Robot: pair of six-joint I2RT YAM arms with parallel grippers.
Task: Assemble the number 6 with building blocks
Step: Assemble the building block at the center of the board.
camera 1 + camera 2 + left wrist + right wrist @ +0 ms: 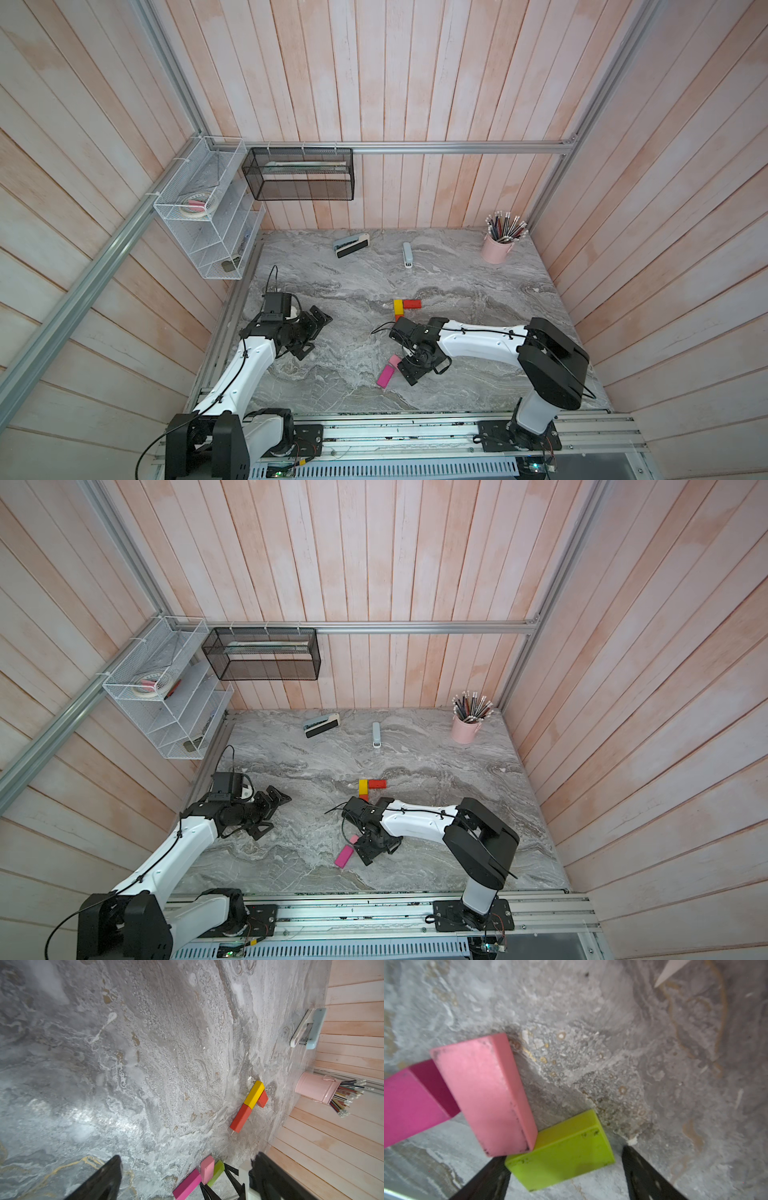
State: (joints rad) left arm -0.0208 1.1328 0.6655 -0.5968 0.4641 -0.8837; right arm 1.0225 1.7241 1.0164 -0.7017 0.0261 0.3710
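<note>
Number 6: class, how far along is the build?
Done: yellow block joined with two red blocks as the top. In hand: right end effector, open, straddles the lime green block. Left: joining it, the light pink block and the magenta block to them.

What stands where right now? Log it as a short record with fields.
built so far: yellow block with a red block at its side and a second red block at its end
not yet placed: light pink block, magenta block, lime green block, clustered
right gripper: open, astride the lime green block
left gripper: open, empty
</note>
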